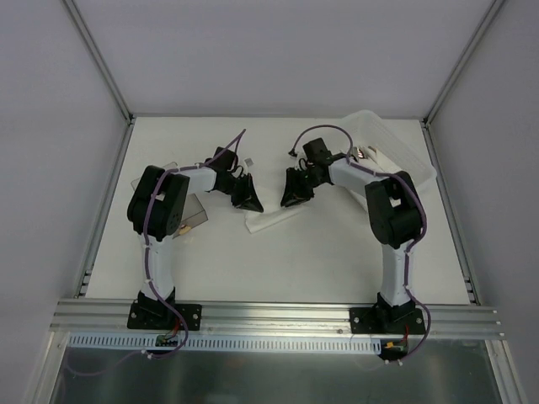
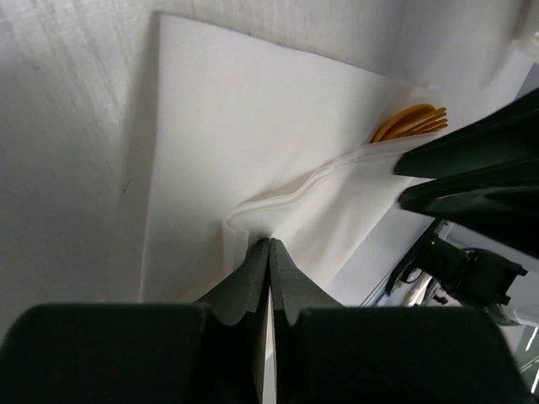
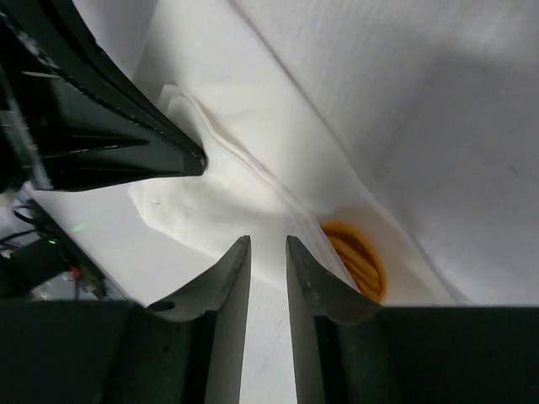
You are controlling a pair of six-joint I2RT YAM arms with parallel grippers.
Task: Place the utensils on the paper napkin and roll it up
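1. Two arms meet mid-table in the top view: the left gripper (image 1: 249, 202) and right gripper (image 1: 295, 195) both point down at the paper napkin (image 1: 271, 219), a rolled white bundle just in front of them. A translucent tray (image 1: 402, 150) sits far right, and a smoky clear box (image 1: 192, 210) lies by the left arm.
2. Left wrist now: the left gripper (image 2: 269, 244) has its jaws pressed flat together, tips right at a raised fold of the paper napkin (image 2: 219, 126). I cannot tell whether paper is pinched. The orange utensils (image 2: 413, 122) poke from the roll's far end, beside the right gripper's fingers (image 2: 480, 147).
3. Right wrist: the right gripper (image 3: 269, 244) is narrowly parted with nothing between its jaws, over the paper napkin (image 3: 253, 160). The utensils (image 3: 358, 261) show inside the roll's open end.
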